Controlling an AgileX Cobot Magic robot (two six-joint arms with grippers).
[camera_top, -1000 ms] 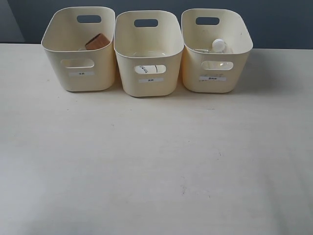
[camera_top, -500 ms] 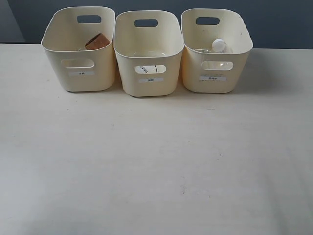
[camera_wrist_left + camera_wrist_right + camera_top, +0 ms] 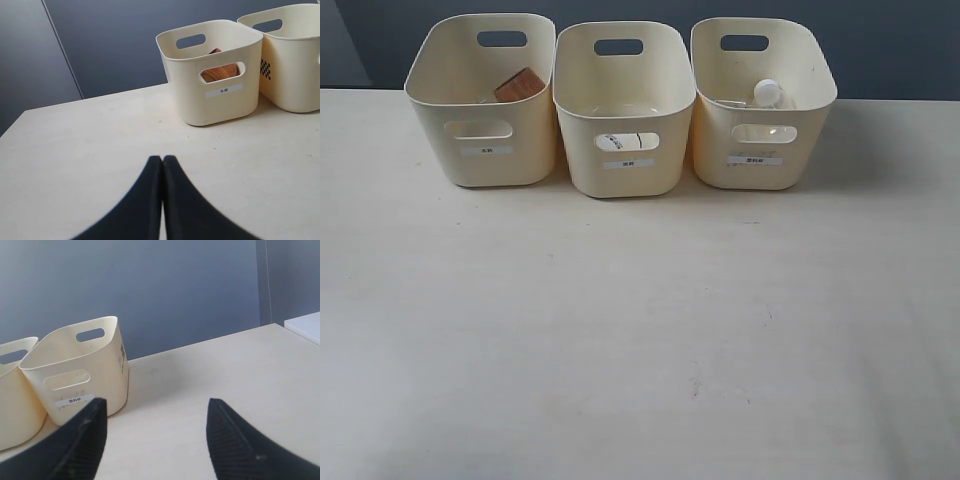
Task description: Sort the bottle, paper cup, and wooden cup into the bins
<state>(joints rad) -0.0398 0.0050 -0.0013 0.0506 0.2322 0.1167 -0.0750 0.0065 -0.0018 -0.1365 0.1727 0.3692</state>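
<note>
Three cream bins stand in a row at the back of the table. The left bin (image 3: 485,100) holds the brown wooden cup (image 3: 518,85), which also shows through that bin's handle cut-out as the wooden cup (image 3: 220,72). Through the front cut-out of the middle bin (image 3: 623,110) a bit of the white paper cup (image 3: 623,141) is visible. The right bin (image 3: 760,100) holds the bottle, whose white cap (image 3: 766,92) pokes up. Neither arm appears in the exterior view. My left gripper (image 3: 162,159) is shut and empty above the table. My right gripper (image 3: 156,407) is open and empty, well short of the right bin (image 3: 77,372).
The pale table (image 3: 640,330) stretches in front of the bins. A dark blue wall (image 3: 175,290) stands behind it. A white surface (image 3: 305,325) shows past the table's edge in the right wrist view.
</note>
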